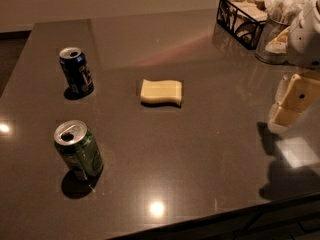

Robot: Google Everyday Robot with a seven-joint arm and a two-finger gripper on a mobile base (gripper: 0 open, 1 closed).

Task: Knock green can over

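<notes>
The green can (79, 149) stands upright at the front left of the dark countertop (200, 154), silver top with an open pull-tab hole and pale label markings. My gripper (286, 111), cream-coloured under a white arm, hangs over the right edge of the counter, far to the right of the green can and not touching it.
A dark blue can (76, 70) with a red-and-white logo stands upright behind the green can. A yellow sponge (161, 92) lies mid-counter. A black wire basket (241, 13) and a glass jar with napkins (274, 34) stand at the back right. The counter's front edge runs along the bottom.
</notes>
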